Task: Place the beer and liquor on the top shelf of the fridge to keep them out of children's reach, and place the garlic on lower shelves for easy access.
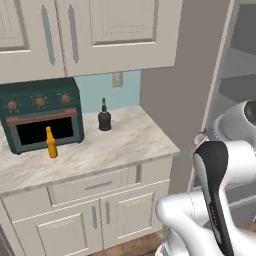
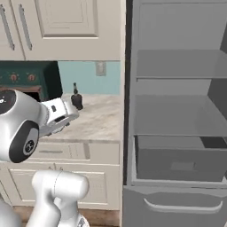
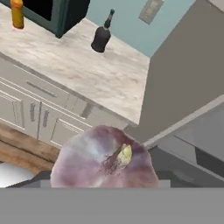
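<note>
**Desk:** Two bottles, one bulb. What is the arm doing with them in this shot?

**Photographer:** The gripper is holding the garlic, its jaws standing partly apart around the bulb. The bulb is crowding the front of the hand view, purple-flushed, its yellowish tip pointing at the lens. It is covering the finger tips, so I am reading the hold from the bulb hanging in mid-air.

**Desk:** Where is that hanging, measured from the fridge?

**Photographer:** It is hanging well short of the fridge, out over the floor in front of the marble counter that is running up against the fridge's side. The fridge is standing open, and the top shelf of the fridge is lying bare and grey above a second shelf and a drawer box.

**Desk:** And the bottles?

**Photographer:** Both are standing upright on the counter. The liquor is sitting back by the blue wall, the nearer of the two to the fridge. The beer is standing well farther from the fridge, just in front of the green countertop oven, and well apart from the liquor.

**Desk:** Is any label or brand showing?

**Photographer:** The bottles are appearing too small for any writing to be made out. The oven is showing three copper-coloured knobs, with no lettering I can make out. A pale wall outlet is sitting above the liquor, on the fridge side.
</note>
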Robot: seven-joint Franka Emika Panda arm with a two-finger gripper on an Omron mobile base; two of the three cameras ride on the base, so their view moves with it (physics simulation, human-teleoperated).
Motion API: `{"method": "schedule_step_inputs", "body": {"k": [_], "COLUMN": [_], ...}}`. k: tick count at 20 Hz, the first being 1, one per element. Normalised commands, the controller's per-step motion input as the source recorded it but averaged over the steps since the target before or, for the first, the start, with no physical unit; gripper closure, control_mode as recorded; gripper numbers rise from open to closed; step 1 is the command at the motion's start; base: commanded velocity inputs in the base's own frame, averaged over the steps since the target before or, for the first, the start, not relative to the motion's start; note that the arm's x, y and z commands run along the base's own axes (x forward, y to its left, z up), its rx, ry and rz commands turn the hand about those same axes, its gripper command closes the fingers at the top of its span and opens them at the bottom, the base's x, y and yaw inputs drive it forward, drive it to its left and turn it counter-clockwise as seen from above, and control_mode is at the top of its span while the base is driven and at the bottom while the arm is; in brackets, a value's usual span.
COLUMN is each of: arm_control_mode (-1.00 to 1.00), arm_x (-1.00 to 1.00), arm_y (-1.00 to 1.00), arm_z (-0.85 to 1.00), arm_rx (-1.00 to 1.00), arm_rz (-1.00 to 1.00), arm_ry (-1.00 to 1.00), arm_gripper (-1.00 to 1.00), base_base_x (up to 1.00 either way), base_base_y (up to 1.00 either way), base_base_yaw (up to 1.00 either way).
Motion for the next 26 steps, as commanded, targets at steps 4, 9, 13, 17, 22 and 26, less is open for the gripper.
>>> {"method": "schedule_step_inputs", "body": {"k": [4,9,13,17,22,26], "arm_control_mode": [1.0,1.0,1.0,1.0,1.0,1.0], "arm_x": [0.0,0.0,0.0,0.0,0.0,0.0], "arm_y": [0.0,0.0,0.0,0.0,0.0,0.0], "arm_z": [0.0,0.0,0.0,0.0,0.0,0.0], "arm_rx": [0.0,0.0,0.0,0.0,0.0,0.0], "arm_rz": [0.0,0.0,0.0,0.0,0.0,0.0], "arm_ry": [0.0,0.0,0.0,0.0,0.0,0.0], "arm_gripper": [1.0,1.0,1.0,1.0,1.0,1.0], "base_base_x": [0.0,0.0,0.02,0.19,0.2,0.21], "base_base_y": [-0.81,-0.85,-0.85,-0.66,-0.2,0.0], "base_base_yaw": [-0.33,-0.32,-0.3,-0.1,0.14,0.33]}}
